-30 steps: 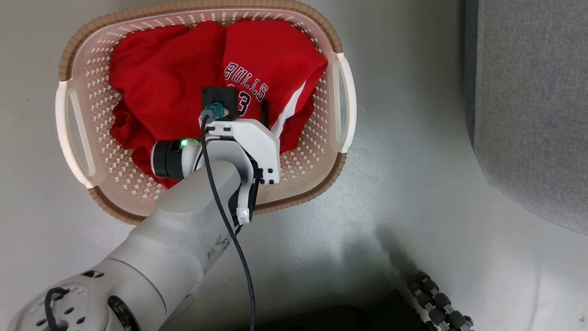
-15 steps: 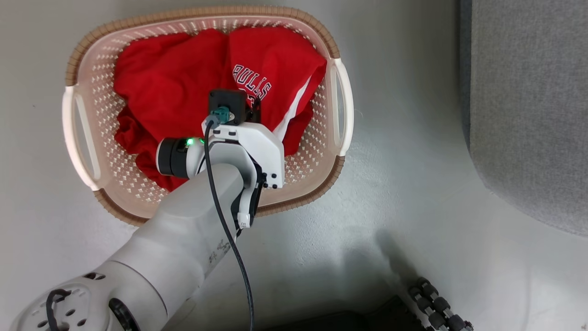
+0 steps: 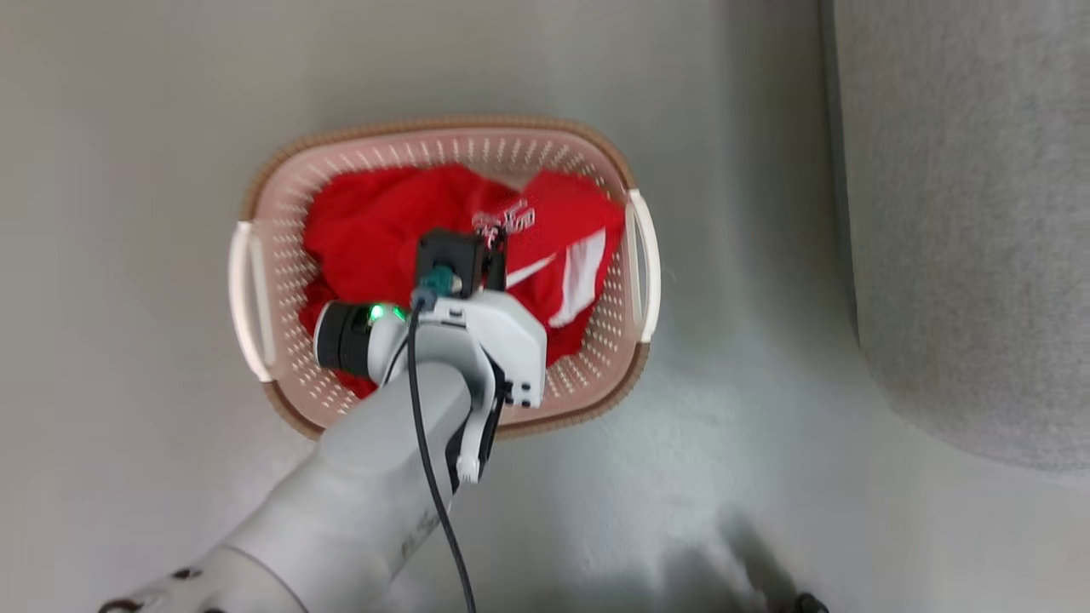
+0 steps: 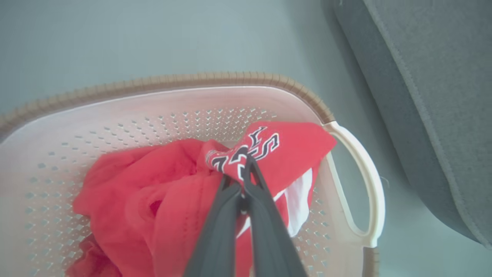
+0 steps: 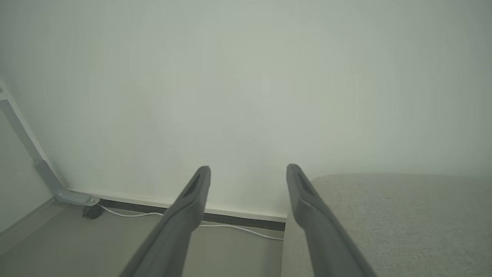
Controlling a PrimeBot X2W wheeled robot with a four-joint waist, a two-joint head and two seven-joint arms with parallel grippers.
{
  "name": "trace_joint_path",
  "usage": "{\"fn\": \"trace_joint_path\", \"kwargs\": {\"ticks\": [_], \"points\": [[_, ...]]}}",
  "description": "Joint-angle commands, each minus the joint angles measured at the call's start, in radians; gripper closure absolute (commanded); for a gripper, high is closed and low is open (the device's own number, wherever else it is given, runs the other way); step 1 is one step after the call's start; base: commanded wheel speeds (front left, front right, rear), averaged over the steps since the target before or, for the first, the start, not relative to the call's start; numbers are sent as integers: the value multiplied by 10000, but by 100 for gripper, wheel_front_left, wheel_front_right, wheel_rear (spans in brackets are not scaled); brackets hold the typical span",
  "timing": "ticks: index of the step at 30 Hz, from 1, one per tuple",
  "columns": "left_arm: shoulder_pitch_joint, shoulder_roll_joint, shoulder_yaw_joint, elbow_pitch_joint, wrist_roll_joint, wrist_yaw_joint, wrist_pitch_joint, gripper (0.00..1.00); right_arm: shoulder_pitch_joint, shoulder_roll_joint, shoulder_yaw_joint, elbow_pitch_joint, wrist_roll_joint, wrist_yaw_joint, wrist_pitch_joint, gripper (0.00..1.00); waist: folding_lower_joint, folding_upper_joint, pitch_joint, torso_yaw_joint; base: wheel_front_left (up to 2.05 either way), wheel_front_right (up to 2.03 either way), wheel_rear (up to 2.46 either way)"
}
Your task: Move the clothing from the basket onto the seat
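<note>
The cream basket point(image 3: 443, 128) with its brown rim stands on the pale floor and holds the clothing. That is a red jersey point(image 3: 562, 221) with white trim and lettering, and a plain red garment point(image 3: 366, 230) to its left. My left arm point(image 3: 477, 332) reaches down over the basket. In the left wrist view my left gripper point(image 4: 244, 169) is shut on a bunched fold of the jersey point(image 4: 292, 146) at its lettering, above the plain garment point(image 4: 127, 188). The grey seat point(image 3: 962, 213) lies to the right of the basket. My right gripper point(image 5: 248, 169) is open, with nothing between its fingers.
Bare floor point(image 3: 741, 426) separates the basket from the seat's rounded edge point(image 4: 430, 77). The right wrist view faces a pale wall point(image 5: 246, 77), with a white cable point(image 5: 230, 227) along the skirting, a grey metal leg point(image 5: 46, 173) at left and the seat cushion point(image 5: 384, 215) at lower right.
My left gripper has shut on the jersey's lettered part and gathered it into a raised fold. The head camera has pulled back, so the basket looks smaller and lower in the picture.
</note>
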Motion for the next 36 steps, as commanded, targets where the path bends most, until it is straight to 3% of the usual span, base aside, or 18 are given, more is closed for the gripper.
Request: {"fn": "trace_joint_path", "kwargs": {"ticks": [1,8,17,31,36], "points": [[514,3,441,-267,511,79,-129,100,570,-191,179,-42,-133,40,-57,0,-1,0,-870,301,0,0,0],[1592,3,1829,-996,2421,115,-130,100,1091,20,737,510,-372,40,-57,0,-1,0,-2315,651,0,0,0],[2909,3,3509,-1658,4051,-301,-131,100,1588,517,1411,1145,-671,40,-57,0,-1,0,-3883,990,0,0,0],[4631,3,6355,-2799,6445,-1562,-131,100,2298,1620,2280,2402,-1351,40,-57,0,-1,0,-5984,1430,0,0,0],[4927,4,7188,-3809,7323,-2054,-131,100,2483,2017,2490,2847,-1596,40,-57,0,-1,0,-6552,1478,0,0,0]]}}
